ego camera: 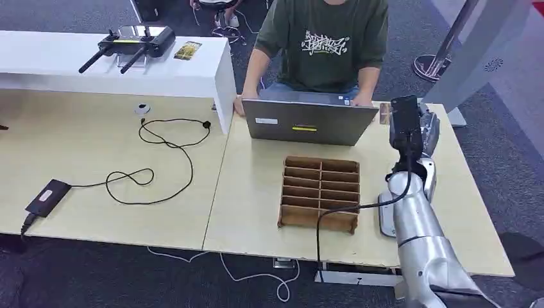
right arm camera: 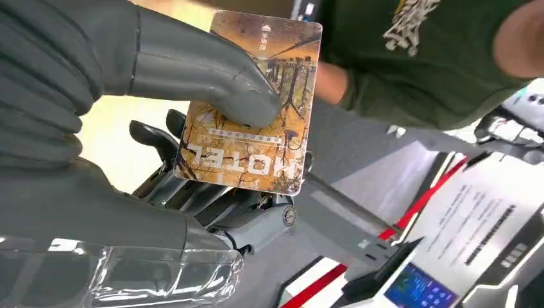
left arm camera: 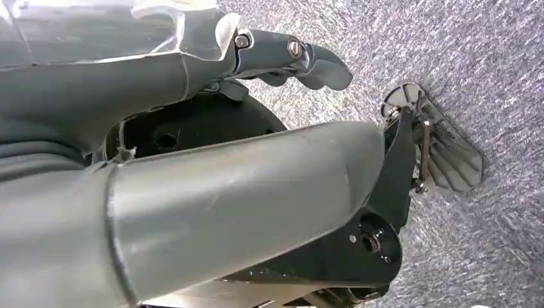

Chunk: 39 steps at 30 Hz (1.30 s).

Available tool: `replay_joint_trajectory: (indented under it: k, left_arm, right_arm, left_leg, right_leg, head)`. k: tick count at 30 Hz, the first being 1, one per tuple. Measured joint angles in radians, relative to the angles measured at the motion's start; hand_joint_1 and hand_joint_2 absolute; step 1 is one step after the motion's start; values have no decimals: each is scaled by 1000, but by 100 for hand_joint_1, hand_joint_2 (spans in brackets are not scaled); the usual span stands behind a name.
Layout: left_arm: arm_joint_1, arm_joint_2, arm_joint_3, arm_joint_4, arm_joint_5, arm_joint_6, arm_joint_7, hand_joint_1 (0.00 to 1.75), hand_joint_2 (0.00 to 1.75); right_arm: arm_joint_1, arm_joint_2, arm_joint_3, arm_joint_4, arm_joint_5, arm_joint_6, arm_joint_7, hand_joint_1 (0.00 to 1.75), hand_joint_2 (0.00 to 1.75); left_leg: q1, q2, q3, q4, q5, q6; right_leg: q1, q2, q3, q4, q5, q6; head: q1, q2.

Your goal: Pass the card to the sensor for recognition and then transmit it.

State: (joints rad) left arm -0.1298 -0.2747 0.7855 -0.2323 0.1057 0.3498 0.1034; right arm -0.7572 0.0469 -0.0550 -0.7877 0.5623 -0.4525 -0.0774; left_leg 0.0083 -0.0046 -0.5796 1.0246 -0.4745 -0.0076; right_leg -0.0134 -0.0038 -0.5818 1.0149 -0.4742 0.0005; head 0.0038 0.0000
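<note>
Orange-brown hotel card sits pinched under the right hand's thumb, raised near the pale wooden table's far right corner. Left hand, fingers extended and holding nothing, hangs over grey carpet. Nearby: a person's laptop, a cardboard divider tray.

A person sits behind an open laptop; a brown divided tray lies near it, a black cable to the left.

Bright, even light with soft shadows throughout; wrist views go soft up close, with glare on clear plastic.
</note>
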Motion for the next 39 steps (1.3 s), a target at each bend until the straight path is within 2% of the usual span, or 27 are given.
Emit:
replay_joint_trajectory:
  k: [9,20,24,39]
  left_arm:
    - [-1,2,10,0,16,0,6,0,0]
    - [-2,2,11,0,23,0,14,0,0]
    - [-2,3,11,0,29,0,14,0,0]
    - [-2,4,11,0,35,0,22,0,0]
  right_arm:
    - [-28,-50,-46,107,-17,-38,-7,175,175]
    - [17,-98,-76,115,-28,-50,-22,175,175]
    - [68,-105,-77,61,-38,-48,-7,175,175]
    - [348,-93,-85,-297,6,-19,69,175,175]
  left_leg:
    - [0,0,0,0,0,0]
    - [0,0,0,0,0,0]
    - [0,0,0,0,0,0]
    - [0,0,0,0,0,0]
  right_leg:
    - [0,0,0,0,0,0]
    - [0,0,0,0,0,0]
    - [0,0,0,0,0,0]
    - [0,0,0,0,0,0]
  head:
    - [0,0]
    - [0,0]
    - [0,0]
    - [0,0]
